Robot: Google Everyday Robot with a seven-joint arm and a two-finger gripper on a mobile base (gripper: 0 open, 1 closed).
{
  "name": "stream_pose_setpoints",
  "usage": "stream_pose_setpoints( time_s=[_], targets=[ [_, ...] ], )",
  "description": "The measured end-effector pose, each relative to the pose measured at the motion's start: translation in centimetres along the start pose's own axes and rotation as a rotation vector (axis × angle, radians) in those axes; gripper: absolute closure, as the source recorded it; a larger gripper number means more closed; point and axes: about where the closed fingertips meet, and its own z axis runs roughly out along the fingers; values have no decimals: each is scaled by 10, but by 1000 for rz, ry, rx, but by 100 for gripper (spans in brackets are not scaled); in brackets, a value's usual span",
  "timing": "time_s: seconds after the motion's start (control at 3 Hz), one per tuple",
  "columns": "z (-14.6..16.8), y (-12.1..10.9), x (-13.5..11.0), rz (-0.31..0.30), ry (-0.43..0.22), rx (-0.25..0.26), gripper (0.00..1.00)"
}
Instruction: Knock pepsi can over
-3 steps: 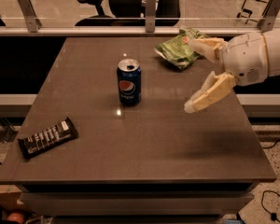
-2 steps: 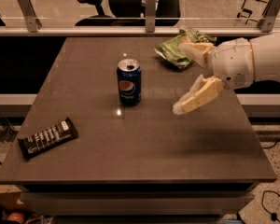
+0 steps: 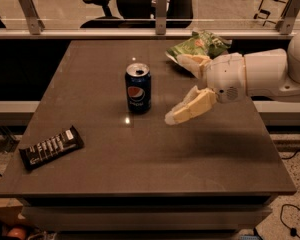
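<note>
Three items are sitting on the tabletop (image 3: 140, 174): pepsi can (image 3: 138, 88), standing upright near the centre; black candy bar (image 3: 51, 147), lying flat at the near left; green chip bag (image 3: 204, 44), resting at the far right. One gripper (image 3: 174, 89) is hovering just right of the can, apart from it, jaws gaping open and holding nothing.

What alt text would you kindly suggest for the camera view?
An open gripper hangs just right of the upright pepsi can on a dark table, not touching it. A green chip bag lies behind; a black candy bar lies front left.
</note>
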Motion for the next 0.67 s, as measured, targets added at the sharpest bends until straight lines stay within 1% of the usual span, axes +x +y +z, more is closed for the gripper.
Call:
stream_pose_setpoints(
  time_s=[0.33, 0.67],
  targets=[
    [20, -6, 5, 28, -21, -1, 0],
    [37, -12, 3, 33, -52, -7, 0]
  ],
)
